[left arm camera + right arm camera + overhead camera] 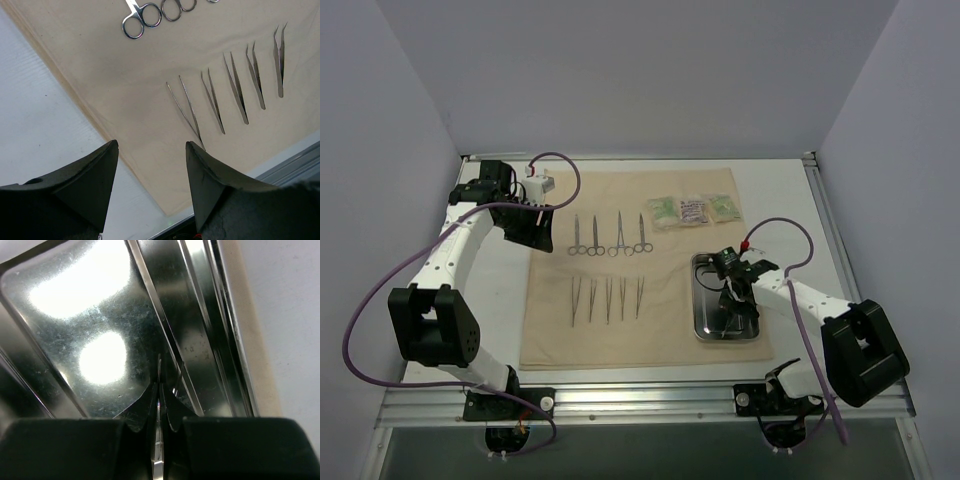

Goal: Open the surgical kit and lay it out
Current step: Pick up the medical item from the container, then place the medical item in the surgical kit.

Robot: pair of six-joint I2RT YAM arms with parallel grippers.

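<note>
right gripper (159,390): lowered into the steel tray (697,305); fingers pressed together on a thin steel instrument (158,455), a bright strip seen edge-on between the pads. Type cannot be told from the wrist view.
steel tray: set on the right near part of the beige cloth (550,330), long side running near to far. Only the instrument's thin tips, polished floor and glare are seen ahead of the fingers.
beige cloth: spread flat on the table (785,200), covering most of the middle.
tweezers (608,300): five laid in a row on the cloth, left of the tray, well apart from it and spaced from one another.
left gripper (151,145): held above the cloth's left edge, fingers spread wide, nothing between them. Tweezers and clamp rings are seen in its wrist view.
clamps (619,235): four ring-handled, lined up in a row beyond the tweezers, rings toward the near side.
packets (693,209): three pale ones placed side by side near the far right corner of the cloth, beyond the tray.
</note>
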